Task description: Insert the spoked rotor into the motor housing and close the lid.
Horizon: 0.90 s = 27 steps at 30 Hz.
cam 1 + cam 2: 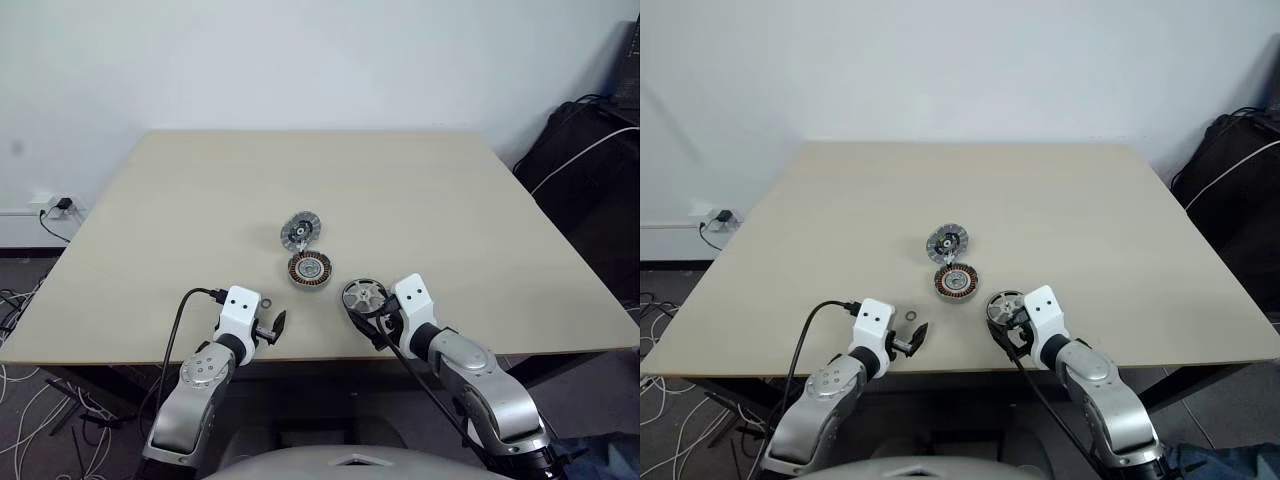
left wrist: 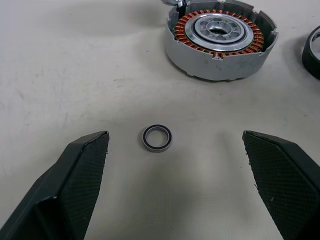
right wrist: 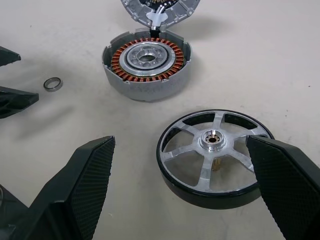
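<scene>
The spoked rotor (image 3: 215, 157), a dark ring with silvery spokes, lies flat on the table near its front edge. My right gripper (image 3: 180, 142) hovers open close by its front right edge, touching nothing. The motor housing (image 1: 309, 269) with its copper windings sits a little farther back, toward the table's middle. The silvery lid (image 1: 299, 232) lies right behind the housing, against its rim. My left gripper (image 2: 175, 136) stands open over a small bearing ring (image 2: 157, 138), with the housing (image 2: 220, 37) ahead of it.
The beige table (image 1: 180, 200) has free room on all sides of the parts. Its front edge runs just below both grippers. A black bag (image 1: 590, 150) and cables stand off the right side, and a wall socket (image 1: 60, 205) shows at the left.
</scene>
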Each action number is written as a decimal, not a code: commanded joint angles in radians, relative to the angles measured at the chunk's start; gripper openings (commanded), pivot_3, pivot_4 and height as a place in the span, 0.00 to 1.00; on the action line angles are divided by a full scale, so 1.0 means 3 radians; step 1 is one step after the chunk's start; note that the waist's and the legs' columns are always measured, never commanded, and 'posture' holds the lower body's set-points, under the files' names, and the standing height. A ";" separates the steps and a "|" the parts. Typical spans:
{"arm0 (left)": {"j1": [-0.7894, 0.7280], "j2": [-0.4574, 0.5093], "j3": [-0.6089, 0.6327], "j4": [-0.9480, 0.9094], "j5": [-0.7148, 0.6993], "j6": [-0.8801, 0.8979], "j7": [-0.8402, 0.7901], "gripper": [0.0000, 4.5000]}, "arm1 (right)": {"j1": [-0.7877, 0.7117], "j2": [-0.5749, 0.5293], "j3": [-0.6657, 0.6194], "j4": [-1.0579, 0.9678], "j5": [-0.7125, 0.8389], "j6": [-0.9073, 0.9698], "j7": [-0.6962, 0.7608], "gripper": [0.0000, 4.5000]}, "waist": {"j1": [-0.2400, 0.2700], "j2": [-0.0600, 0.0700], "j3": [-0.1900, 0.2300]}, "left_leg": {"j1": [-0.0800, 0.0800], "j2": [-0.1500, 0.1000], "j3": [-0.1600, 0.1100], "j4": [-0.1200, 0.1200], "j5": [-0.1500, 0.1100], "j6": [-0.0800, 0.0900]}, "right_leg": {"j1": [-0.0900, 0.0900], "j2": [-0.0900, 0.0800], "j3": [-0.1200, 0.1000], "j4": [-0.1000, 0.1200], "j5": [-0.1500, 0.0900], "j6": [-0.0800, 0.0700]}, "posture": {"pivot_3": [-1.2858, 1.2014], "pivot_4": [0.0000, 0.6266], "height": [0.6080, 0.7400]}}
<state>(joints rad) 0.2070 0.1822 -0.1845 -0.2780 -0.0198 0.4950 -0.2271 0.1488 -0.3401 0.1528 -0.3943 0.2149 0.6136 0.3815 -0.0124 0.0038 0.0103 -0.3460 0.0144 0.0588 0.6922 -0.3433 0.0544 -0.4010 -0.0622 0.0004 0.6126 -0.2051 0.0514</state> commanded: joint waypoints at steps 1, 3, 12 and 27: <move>-0.0050 -0.0009 0.0017 -0.0058 0.0000 -0.0005 0.0010 1.00 | -0.0016 0.0016 -0.0010 -0.0093 0.0001 -0.0081 0.0009 0.99 | 0.0000 0.0000 0.0000 | 0.0000 0.0001 0.0000 0.0000 0.0000 0.0000 | 0.0000 0.0000 0.0000 0.0000 0.0000 0.0000 | 0.52 0.00 1.00; -0.0053 -0.0009 0.0017 -0.0056 -0.0006 -0.0001 0.0008 1.00 | -0.0013 0.0014 -0.0001 -0.0083 -0.0002 -0.0084 0.0017 0.99 | 0.0000 0.0000 0.0000 | 0.0000 0.0001 0.0000 0.0000 0.0000 0.0000 | 0.0000 0.0000 0.0000 0.0000 0.0000 0.0000 | 0.52 0.00 1.00; -0.0065 -0.0026 0.0013 -0.0037 -0.0019 0.0011 0.0007 1.00 | -0.0023 0.0006 0.0007 -0.0079 -0.0015 -0.0105 0.0043 0.99 | 0.0000 0.0000 0.0000 | 0.0000 0.0001 0.0000 0.0000 0.0000 0.0000 | 0.0000 0.0000 0.0000 0.0000 0.0000 0.0000 | 0.52 0.00 1.00; -0.0652 -0.0110 -0.0046 0.0640 0.0040 0.0247 0.0023 1.00 | -0.0052 0.0019 0.0079 -0.0082 -0.0032 -0.0168 0.0069 0.99 | 0.0002 -0.0002 0.0001 | 0.0001 -0.0010 -0.0002 0.0001 0.0001 -0.0001 | 0.0003 0.0001 -0.0001 0.0000 0.0001 0.0001 | 0.52 0.00 1.00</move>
<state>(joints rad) 0.0351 0.1539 -0.1946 -0.0932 -0.0167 0.5665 -0.2189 0.1442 -0.3376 0.1862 -0.3940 0.2062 0.5871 0.4005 -0.0119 0.0032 0.0106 -0.3457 0.0113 0.0581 0.6925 -0.3429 0.0539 -0.3999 -0.0618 0.0000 0.6125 -0.2049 0.0517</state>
